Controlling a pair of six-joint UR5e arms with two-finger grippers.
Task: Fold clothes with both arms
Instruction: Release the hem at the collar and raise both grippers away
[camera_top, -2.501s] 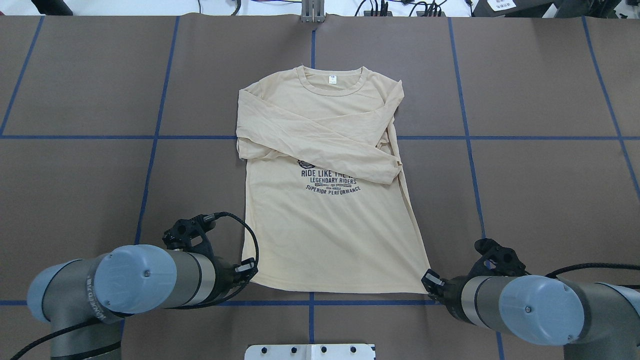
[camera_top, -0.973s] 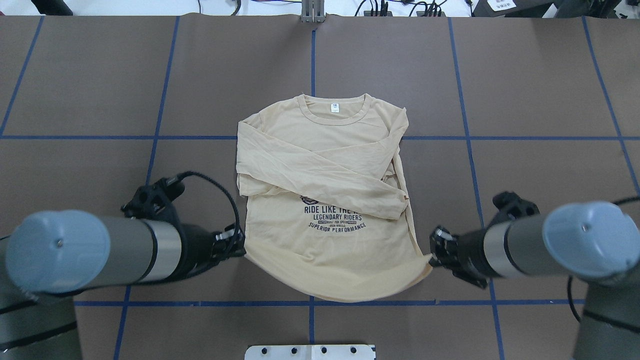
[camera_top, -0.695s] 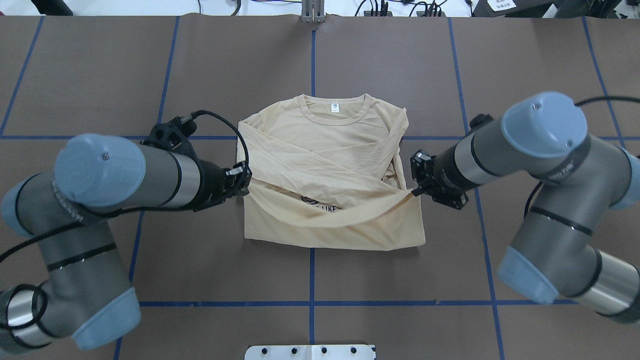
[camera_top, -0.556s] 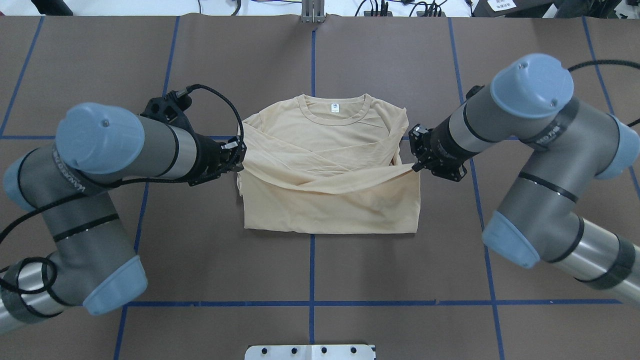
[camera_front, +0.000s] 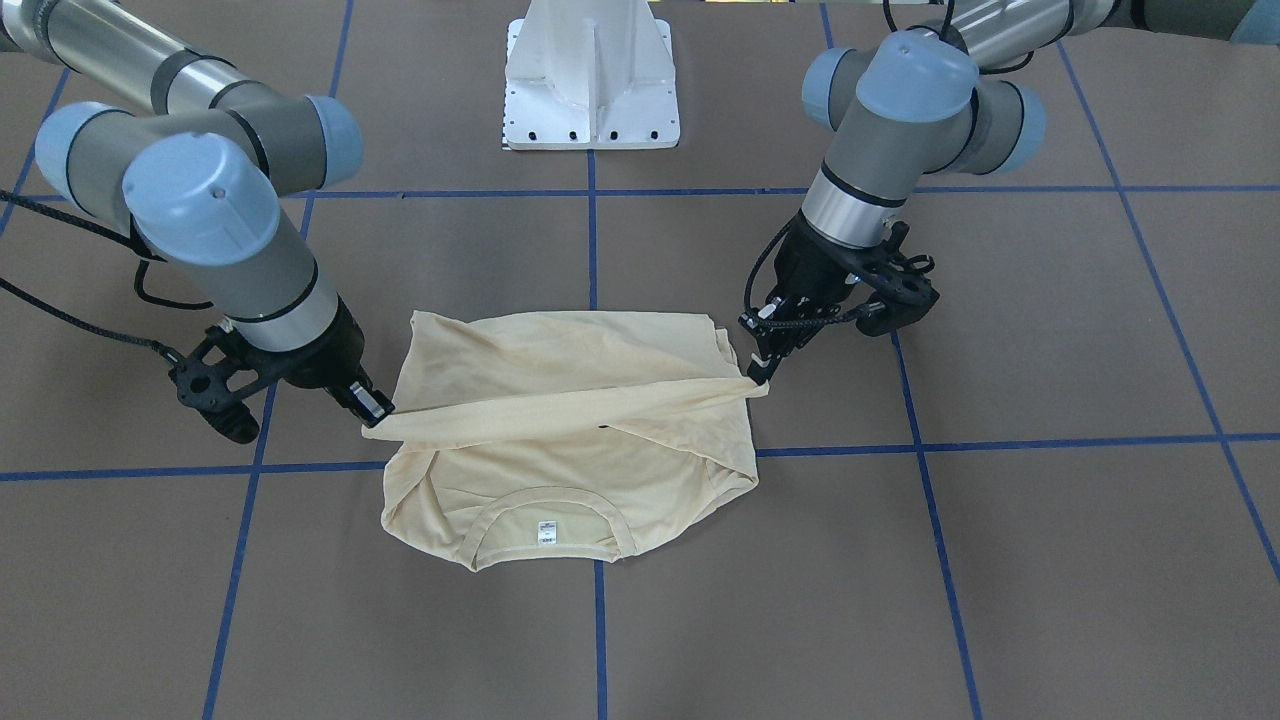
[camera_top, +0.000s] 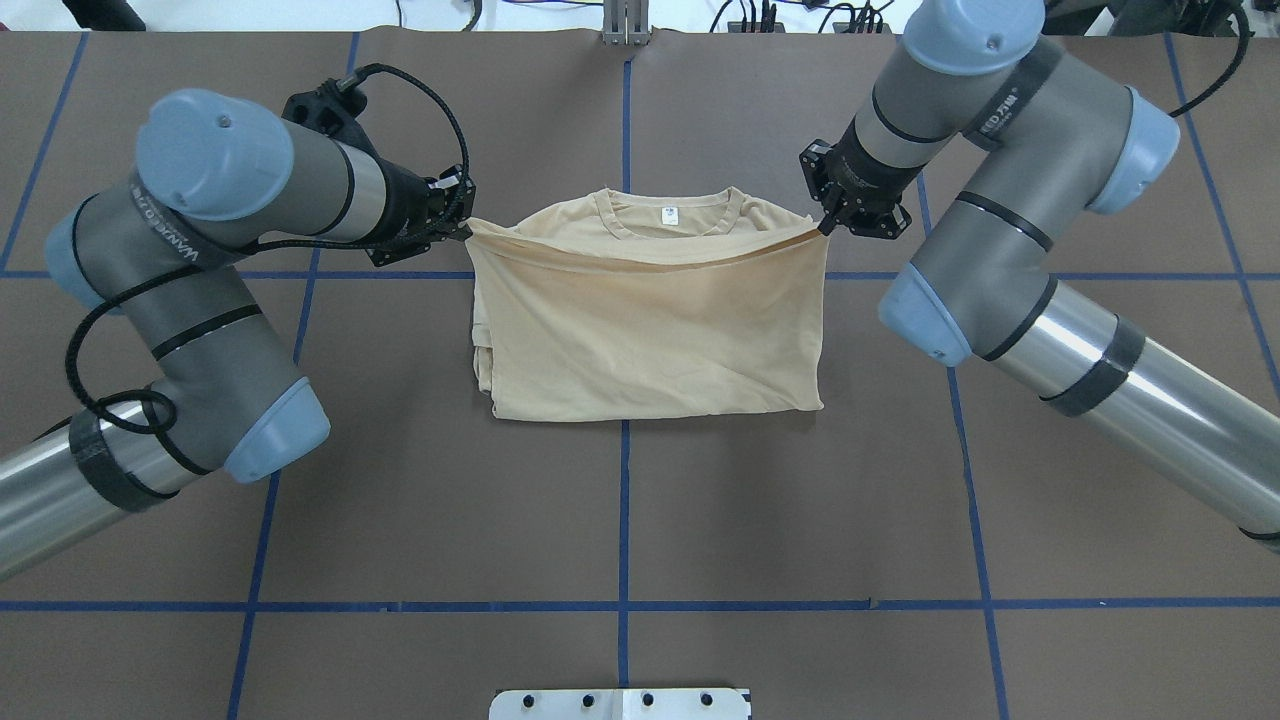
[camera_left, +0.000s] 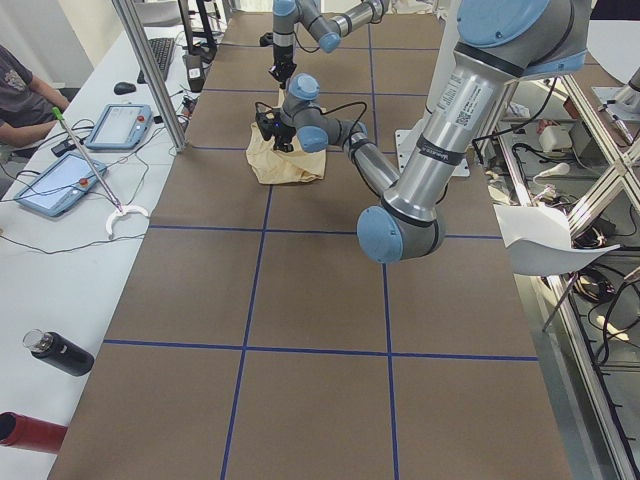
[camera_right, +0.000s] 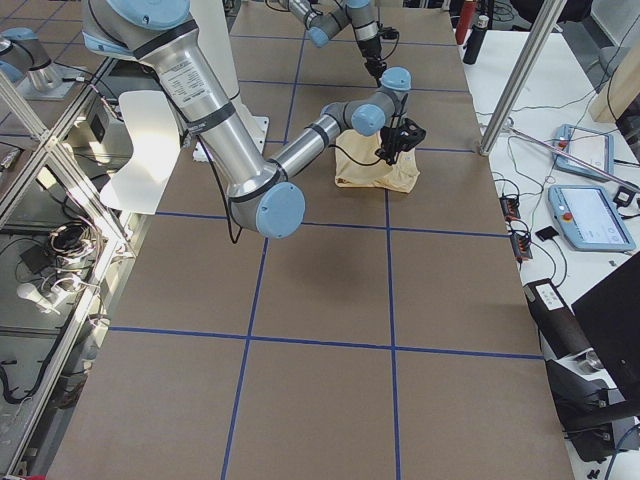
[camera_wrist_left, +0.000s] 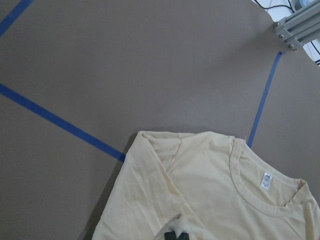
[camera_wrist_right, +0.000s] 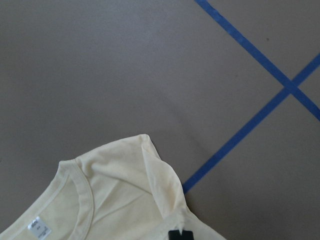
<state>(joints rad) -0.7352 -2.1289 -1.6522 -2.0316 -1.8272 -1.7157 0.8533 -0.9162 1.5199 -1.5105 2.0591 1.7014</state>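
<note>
T-shirt (camera_top: 650, 330) hem now up at collar, off the near edge; left gripper (camera_top: 466, 222), right gripper (camera_top: 824, 228) each pinch a corner. Half-fold nearly done

We're looking at the worktop (camera_top: 400, 480), a broad, flat, matte brown surface ruled into big squares by blue tape lines (camera_top: 623, 520). At its centre lies a pale cream-yellow long-sleeved T-shirt (camera_top: 650, 340) of thin fabric, doubled over and straddling the middle tape line. Its collar points to the far edge, small white neck label (camera_top: 668, 214) showing. At the robot's edge sits a white pedestal base plate (camera_front: 592, 100).
</note>
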